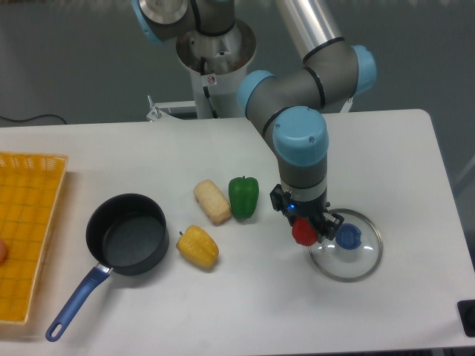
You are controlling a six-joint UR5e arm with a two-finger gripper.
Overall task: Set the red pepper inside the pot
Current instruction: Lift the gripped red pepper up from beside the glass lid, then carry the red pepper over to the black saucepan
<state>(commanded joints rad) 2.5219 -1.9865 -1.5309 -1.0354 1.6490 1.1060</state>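
The red pepper [303, 232] is small and glossy and sits between the fingers of my gripper [306, 230], which is shut on it just left of the glass lid. Whether the pepper touches the table I cannot tell. The pot [128, 233] is a dark round saucepan with a long blue handle [76, 302], standing empty at the left of the table, well away from my gripper.
A glass lid [346, 245] with a blue knob lies right beside the gripper. A green pepper [243, 197], a beige bread piece [212, 202] and a yellow pepper [198, 247] lie between gripper and pot. A yellow basket [26, 222] sits at the left edge.
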